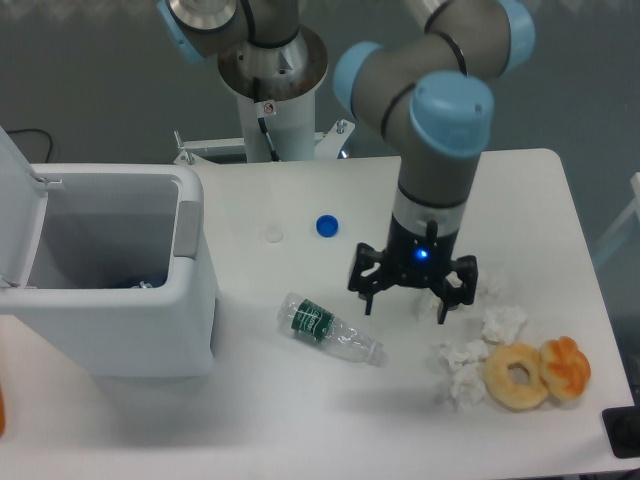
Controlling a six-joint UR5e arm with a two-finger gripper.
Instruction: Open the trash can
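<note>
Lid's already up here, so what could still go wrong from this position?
The open gripper hangs high between the bottle and the crumpled tissues, so a downward move may knock either one. The bottle lies on its side and could roll if nudged. The trash can stands open with its lid upright at the frame edge; a bump might drop it shut.
</note>
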